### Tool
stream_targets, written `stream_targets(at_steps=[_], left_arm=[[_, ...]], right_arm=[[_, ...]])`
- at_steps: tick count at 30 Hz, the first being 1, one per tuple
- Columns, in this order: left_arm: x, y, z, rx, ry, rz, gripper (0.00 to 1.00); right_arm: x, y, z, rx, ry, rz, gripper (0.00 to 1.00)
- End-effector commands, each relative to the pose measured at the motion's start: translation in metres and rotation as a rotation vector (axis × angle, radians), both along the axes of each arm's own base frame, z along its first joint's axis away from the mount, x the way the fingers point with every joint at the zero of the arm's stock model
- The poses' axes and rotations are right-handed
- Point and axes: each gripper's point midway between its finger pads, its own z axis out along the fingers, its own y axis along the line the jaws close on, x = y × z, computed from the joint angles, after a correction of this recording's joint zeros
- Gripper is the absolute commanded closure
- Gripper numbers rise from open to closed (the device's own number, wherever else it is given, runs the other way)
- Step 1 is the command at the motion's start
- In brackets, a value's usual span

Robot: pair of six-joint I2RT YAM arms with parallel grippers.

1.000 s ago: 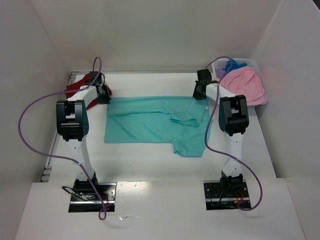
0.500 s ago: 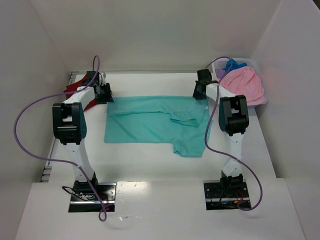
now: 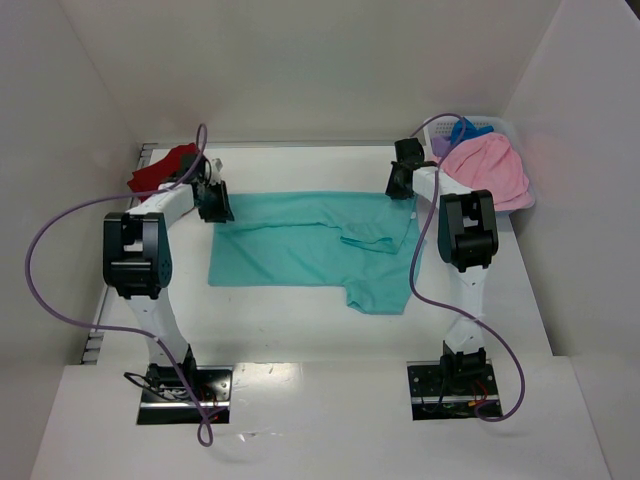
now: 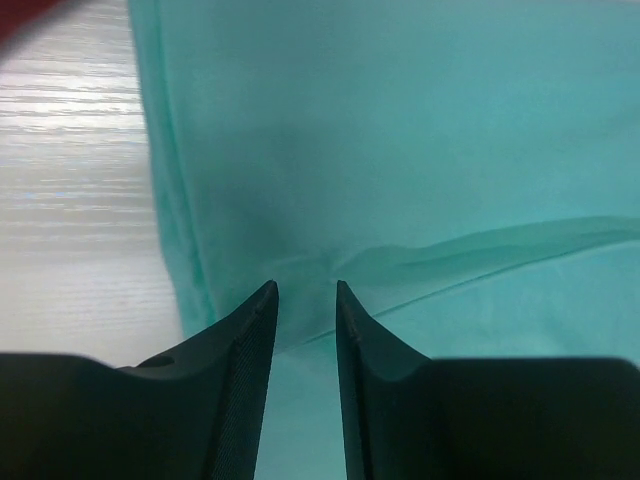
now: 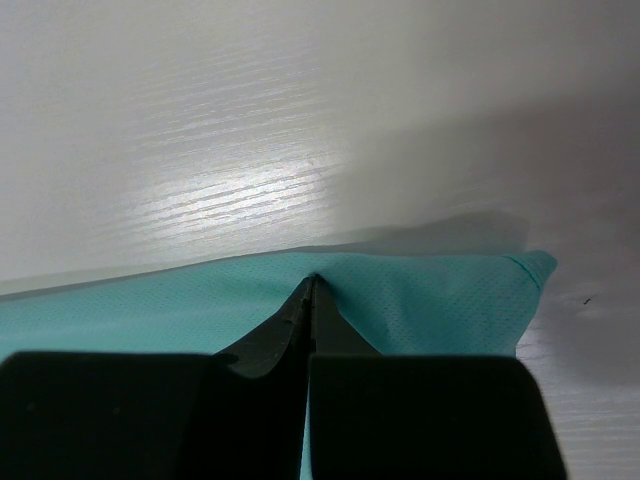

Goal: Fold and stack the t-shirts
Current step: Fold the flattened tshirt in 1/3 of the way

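A teal t-shirt lies spread on the white table, partly folded, with a sleeve flap at its right. My left gripper is over its far left corner. In the left wrist view the gripper stands narrowly open, and the teal fabric puckers into a crease between the tips. My right gripper is at the far right corner. In the right wrist view it is shut on the teal shirt's edge. A dark red t-shirt lies bunched at the far left.
A white basket at the far right holds a pink t-shirt, a blue one and a purple one. White walls close in the table on three sides. Purple cables loop from both arms.
My left gripper has moved right and nearer, from the dark red shirt to the teal shirt's far left corner. The right arm and the teal shirt have not moved.
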Motion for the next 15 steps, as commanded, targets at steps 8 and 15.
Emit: stream_targets(at_steps=[8,15], left_arm=[[-0.035,-0.011,-0.022,0.044,0.121,-0.058,0.68],[-0.048,-0.007,-0.025,0.067,0.165,-0.058,0.67]], right_arm=[[-0.023,-0.005,-0.012,-0.012,0.077,0.006,1.00],[-0.020,-0.004,-0.009,-0.010,0.068,0.006,1.00]])
